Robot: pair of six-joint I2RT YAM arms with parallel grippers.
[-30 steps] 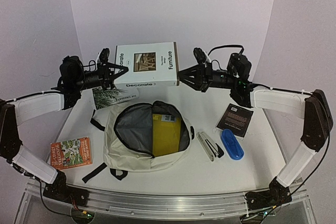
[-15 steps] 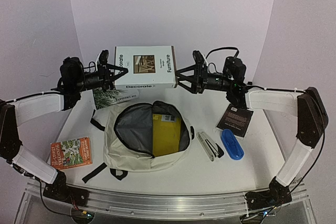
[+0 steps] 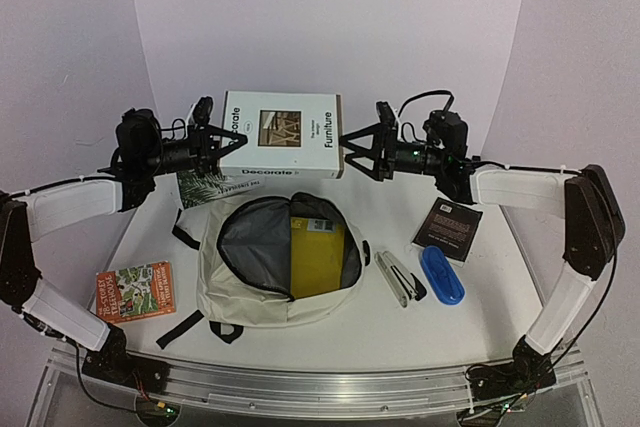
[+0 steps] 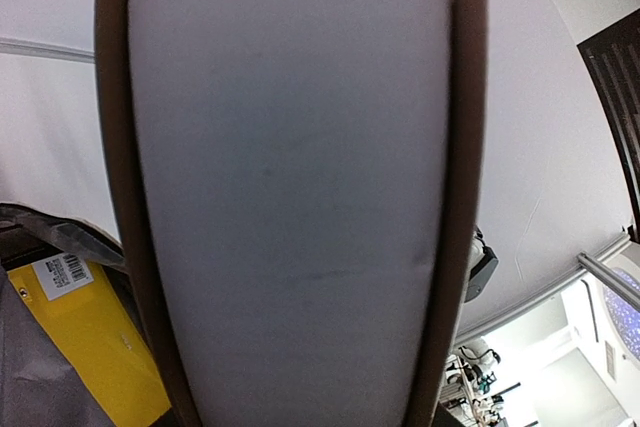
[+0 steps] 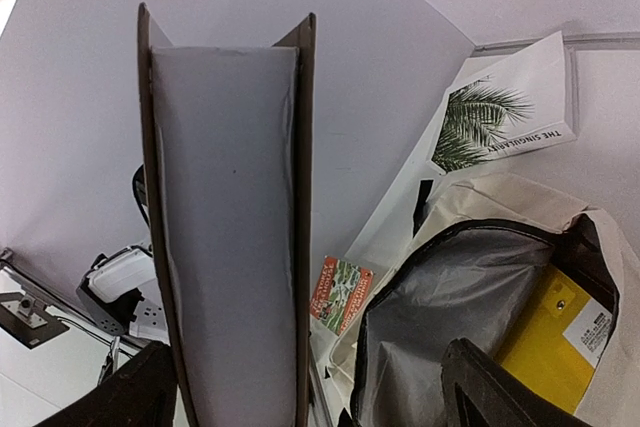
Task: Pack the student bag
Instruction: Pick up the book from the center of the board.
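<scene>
Over the last second the right arm (image 3: 520, 187) has swung in toward the left, so its wrist is now closer to the right end of the big hardback titled "Decorate Furniture" (image 3: 280, 132). The hardback itself shows slightly nearer in my overhead view than before. It sits at the far middle of the worktop (image 3: 330, 342) between the two arms, cover up and spine toward me. I cannot tell whether it is clear of the surface. Through the right wrist camera I see the right jaws released, spread wider than the hardback is thick, with its page edge standing between them. The left arm (image 3: 70, 202) meets the hardback's left end. The page block fills that wrist view, so I cannot tell whether the left jaws are clenched on it. The student bag (image 3: 225, 287) lies flat in the middle, just near of the hardback, its mouth unzipped to show grey lining and a yellow book (image 3: 318, 257) inside on the right. A palm-leaf booklet (image 3: 215, 185) lies at the bag's far left and a colourful paperback (image 3: 135, 290) at near left. To the right are a slim silver-and-black item (image 3: 400, 277), a blue case (image 3: 441, 275) and a black book (image 3: 448, 229).
</scene>
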